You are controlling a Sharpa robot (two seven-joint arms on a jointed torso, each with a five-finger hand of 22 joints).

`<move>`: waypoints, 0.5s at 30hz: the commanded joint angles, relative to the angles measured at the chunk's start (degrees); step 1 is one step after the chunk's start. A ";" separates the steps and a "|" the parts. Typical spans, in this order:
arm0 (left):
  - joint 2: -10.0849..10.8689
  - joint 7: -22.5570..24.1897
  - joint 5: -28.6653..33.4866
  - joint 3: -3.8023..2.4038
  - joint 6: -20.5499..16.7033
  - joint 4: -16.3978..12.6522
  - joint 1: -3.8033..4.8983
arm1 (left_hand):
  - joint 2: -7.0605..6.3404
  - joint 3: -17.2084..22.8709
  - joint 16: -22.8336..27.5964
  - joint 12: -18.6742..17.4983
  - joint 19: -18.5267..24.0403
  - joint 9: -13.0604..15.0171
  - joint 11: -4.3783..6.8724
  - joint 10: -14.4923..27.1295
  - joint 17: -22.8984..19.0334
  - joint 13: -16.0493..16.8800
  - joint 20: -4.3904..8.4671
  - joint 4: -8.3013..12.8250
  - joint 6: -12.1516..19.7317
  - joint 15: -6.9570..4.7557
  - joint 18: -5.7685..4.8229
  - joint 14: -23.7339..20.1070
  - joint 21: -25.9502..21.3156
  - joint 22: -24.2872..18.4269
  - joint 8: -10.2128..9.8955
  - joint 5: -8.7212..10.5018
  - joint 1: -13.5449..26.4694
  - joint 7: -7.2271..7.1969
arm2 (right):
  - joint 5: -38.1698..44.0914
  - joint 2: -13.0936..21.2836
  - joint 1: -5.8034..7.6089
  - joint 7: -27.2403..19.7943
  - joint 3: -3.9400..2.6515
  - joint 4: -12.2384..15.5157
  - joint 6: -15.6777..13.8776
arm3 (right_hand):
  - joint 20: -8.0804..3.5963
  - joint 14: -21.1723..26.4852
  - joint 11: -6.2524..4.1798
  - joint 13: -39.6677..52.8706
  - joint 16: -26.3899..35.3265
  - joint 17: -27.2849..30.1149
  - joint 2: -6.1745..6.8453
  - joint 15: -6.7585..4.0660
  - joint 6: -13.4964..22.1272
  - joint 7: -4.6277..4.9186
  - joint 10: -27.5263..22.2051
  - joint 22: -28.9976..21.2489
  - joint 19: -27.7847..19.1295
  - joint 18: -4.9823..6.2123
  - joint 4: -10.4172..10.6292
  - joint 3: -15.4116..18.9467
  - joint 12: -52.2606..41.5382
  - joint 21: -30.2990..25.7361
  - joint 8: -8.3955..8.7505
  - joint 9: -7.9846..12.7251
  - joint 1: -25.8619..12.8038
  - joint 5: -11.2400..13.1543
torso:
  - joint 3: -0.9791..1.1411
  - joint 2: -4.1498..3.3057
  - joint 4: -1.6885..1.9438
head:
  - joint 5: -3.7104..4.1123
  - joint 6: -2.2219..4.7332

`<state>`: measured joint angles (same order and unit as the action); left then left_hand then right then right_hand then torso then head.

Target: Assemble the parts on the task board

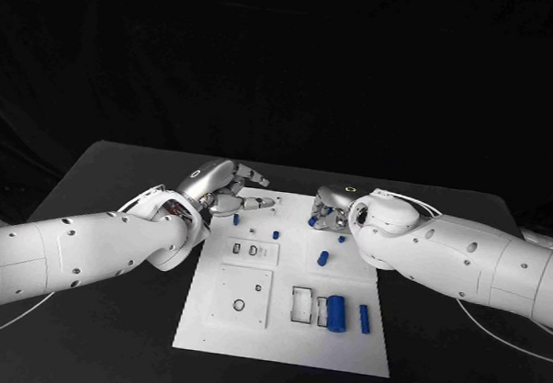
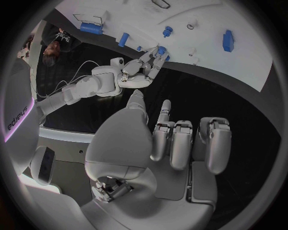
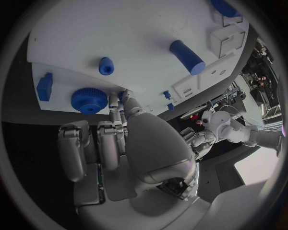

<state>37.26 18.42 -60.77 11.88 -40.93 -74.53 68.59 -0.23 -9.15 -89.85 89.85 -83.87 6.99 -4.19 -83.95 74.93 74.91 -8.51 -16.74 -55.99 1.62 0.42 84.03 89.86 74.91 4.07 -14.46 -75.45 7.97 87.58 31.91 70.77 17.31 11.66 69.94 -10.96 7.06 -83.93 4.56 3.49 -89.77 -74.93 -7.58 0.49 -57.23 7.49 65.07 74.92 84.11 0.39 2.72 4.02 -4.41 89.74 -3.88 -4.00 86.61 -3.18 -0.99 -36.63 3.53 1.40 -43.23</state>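
Head view: right robot hand (image 1: 335, 202) being held over task board (image 1: 285, 336) far edge, fingers curled, grasp unclear; small blue part (image 1: 313, 220) lying just beneath fingertips; left robot hand (image 1: 224, 186) nearby, thumb and index finger stretched out, empty.

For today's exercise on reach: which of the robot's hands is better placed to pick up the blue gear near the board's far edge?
Probably the right hand: its fingers reach to the blue gear, while the left hand hovers farther off.

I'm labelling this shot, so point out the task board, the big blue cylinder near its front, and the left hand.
task board (image 1: 209, 328): head view, bare front part.
blue cylinder (image 1: 336, 311): head view, mid-body.
left hand (image 1: 222, 186): head view, middle of hand.
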 commanded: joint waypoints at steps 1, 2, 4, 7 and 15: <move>-0.05 0.57 0.06 -0.06 -0.48 -0.11 0.08 | 0.46 -0.28 -0.15 0.15 -6.13 -0.05 -0.41 -6.05 15.07 15.09 -0.23 -0.02 0.28 0.52 -0.42 5.97 0.14 15.09 -0.34 0.16 0.18 0.29 | 0.68 -0.14 -0.08 0.28 -0.01 -0.12 0.15 | -0.36 -6.07 0.24 -0.04 -0.23 -15.07 0.56 -0.18 0.65 0.25 0.28 15.08 5.89 -0.39 0.45 0.05 0.50 0.26 0.34 0.15 -0.61 0.29 | -0.02 0.01 0.00 | -0.08 -0.02; -0.04 0.56 0.06 -0.06 -0.49 -0.11 0.08 | 0.46 -0.28 -0.15 0.15 -6.13 -0.05 -0.41 -6.05 15.07 15.09 -0.23 -0.02 0.28 0.52 -0.42 5.97 0.14 15.09 -0.34 0.16 0.18 0.29 | 0.65 -0.17 -0.10 0.25 -0.01 -0.14 0.05 | -0.33 -6.07 0.27 -0.04 -0.23 -15.07 0.66 -0.14 0.77 0.29 0.27 15.08 5.89 -0.39 0.49 0.08 0.56 0.26 0.36 0.17 -0.66 0.30 | -0.01 0.03 0.00 | -0.09 -0.03; -0.02 0.55 0.06 -0.06 -0.51 -0.10 0.08 | 0.46 -0.28 -0.15 0.15 -6.13 -0.05 -0.41 -6.05 15.07 15.09 -0.23 -0.02 0.28 0.52 -0.42 5.97 0.14 15.09 -0.34 0.16 0.18 0.29 | 0.62 -0.21 -0.12 0.21 -0.01 -0.16 -0.08 | -0.23 -6.07 0.37 -0.02 -0.23 -15.07 0.82 0.02 1.21 0.45 0.29 15.08 5.89 -0.39 0.63 0.14 0.67 0.26 0.42 0.22 -0.77 0.30 | -0.03 0.03 0.01 | -0.08 -0.06; 0.00 0.56 0.06 -0.06 -0.58 -0.06 0.08 | 0.49 -0.29 -0.15 0.15 -6.13 -0.06 -0.42 -6.05 15.07 15.09 -0.24 -0.01 0.34 0.53 -0.42 5.97 0.14 15.09 -0.36 0.17 0.18 0.31 | 0.59 -0.26 -0.14 0.16 -0.01 -0.17 -0.16 | -0.20 -6.07 0.39 -0.02 -0.23 -15.07 0.86 0.07 1.32 0.49 0.29 15.08 5.89 -0.39 0.66 0.14 0.69 0.26 0.43 0.23 -0.79 0.30 | -0.02 0.02 0.00 | -0.08 -0.05; -0.02 0.93 0.12 -0.05 -0.61 0.03 0.08 | 0.51 -0.29 -0.15 0.15 -6.13 -0.07 -0.42 -6.05 15.07 15.09 -0.24 -0.01 0.36 0.54 -0.42 5.97 0.14 15.09 -0.36 0.16 0.17 0.31 | 0.41 -0.35 -0.17 0.14 -0.01 -0.18 -0.08 | -0.08 -6.07 0.46 -0.01 -0.23 -15.07 0.71 0.21 1.46 0.55 0.37 15.08 5.89 -0.39 0.83 0.02 0.73 0.26 0.34 0.21 -0.83 0.28 | -0.03 0.03 -0.04 | 0.16 0.19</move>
<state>37.33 18.48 -60.76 11.88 -41.03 -74.45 68.59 -0.23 -9.15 -89.85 89.85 -83.88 6.99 -4.19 -83.95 74.92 74.91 -8.51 -16.74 -55.78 1.62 0.42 84.03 89.86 74.91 4.09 -14.47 -75.45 8.18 87.54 31.64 70.64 17.31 11.66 69.78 -11.12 7.07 -83.93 4.77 3.50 -89.77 -74.92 -7.07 0.49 -56.17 7.91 65.27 74.91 84.10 0.39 3.13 4.09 -3.89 89.74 -3.62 -3.82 86.11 -3.18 -1.03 -36.61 3.53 1.55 -43.10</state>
